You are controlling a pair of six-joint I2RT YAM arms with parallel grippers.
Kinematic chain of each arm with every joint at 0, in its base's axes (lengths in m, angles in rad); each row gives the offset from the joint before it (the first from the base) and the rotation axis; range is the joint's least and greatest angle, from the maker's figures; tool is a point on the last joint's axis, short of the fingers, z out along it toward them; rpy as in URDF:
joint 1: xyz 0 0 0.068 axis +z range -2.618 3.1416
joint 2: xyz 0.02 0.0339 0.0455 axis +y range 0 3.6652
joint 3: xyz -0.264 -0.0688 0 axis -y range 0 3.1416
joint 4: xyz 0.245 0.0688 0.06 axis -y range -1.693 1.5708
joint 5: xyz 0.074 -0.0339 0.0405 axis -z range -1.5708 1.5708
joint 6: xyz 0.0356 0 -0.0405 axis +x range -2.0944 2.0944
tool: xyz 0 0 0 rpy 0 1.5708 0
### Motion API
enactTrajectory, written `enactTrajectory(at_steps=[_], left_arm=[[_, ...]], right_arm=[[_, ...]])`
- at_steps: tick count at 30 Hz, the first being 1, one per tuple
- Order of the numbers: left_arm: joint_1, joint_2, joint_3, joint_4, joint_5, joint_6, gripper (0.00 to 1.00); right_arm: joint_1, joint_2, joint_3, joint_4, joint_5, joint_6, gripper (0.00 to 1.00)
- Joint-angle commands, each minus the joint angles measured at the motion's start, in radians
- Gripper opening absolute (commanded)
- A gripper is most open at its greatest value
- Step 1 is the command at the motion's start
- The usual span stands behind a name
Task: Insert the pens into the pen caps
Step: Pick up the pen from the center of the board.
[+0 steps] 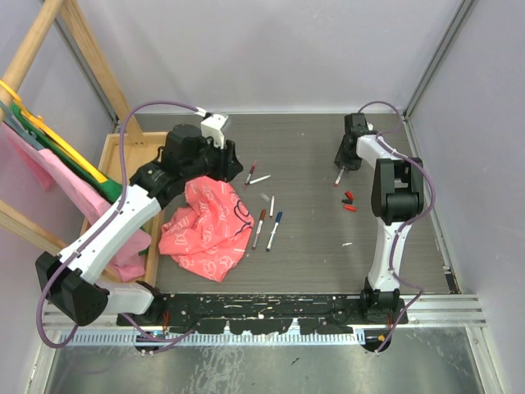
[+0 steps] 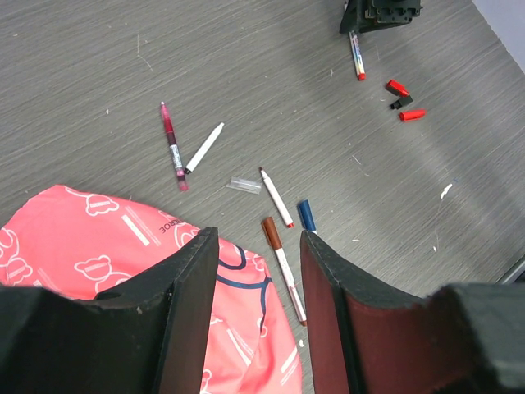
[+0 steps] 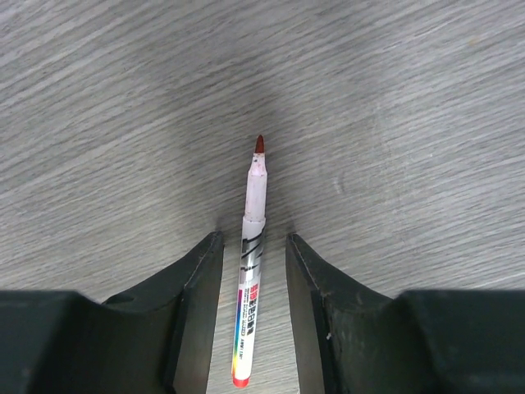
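My right tool (image 3: 254, 238) straddles the red-tipped pen (image 3: 256, 189), jaws not yet clenched; I'd centre it, then squeeze squarely mid-barrel

— Where are the pens lying?
— Five are lying flat mid-table: a magenta pen (image 2: 172, 146) and a white pen (image 2: 204, 148) at twelve o'clock, a red-tipped pen (image 2: 276, 198) between, and a brown-capped pen (image 2: 283, 267) and a blue-capped pen (image 1: 274, 231) at six.
— And the caps?
— A far red cap (image 2: 397, 87), a black cap (image 2: 401, 103) and a near red cap (image 2: 412, 116) are lying loose at three o'clock. At their eleven, a sixth pen (image 3: 250, 271) is lying uncapped, its red tip pointing to twelve.
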Motion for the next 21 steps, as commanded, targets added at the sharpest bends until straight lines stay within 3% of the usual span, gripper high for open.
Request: enactTrajectory(at_steps=[1, 13, 21], left_arm=[[0.012, 0.001, 0.043, 0.023, 0.028, -0.001, 0.45], [0.035, 0.009, 0.045, 0.025, 0.052, -0.020, 0.45], [0.037, 0.021, 0.037, 0.041, 0.071, -0.048, 0.46]], right_arm=[[-0.005, 0.023, 0.045, -0.006, 0.008, -0.021, 0.42], [-0.005, -0.016, 0.044, -0.004, 0.001, -0.032, 0.18], [-0.005, -0.260, -0.058, 0.134, -0.029, -0.019, 0.07]])
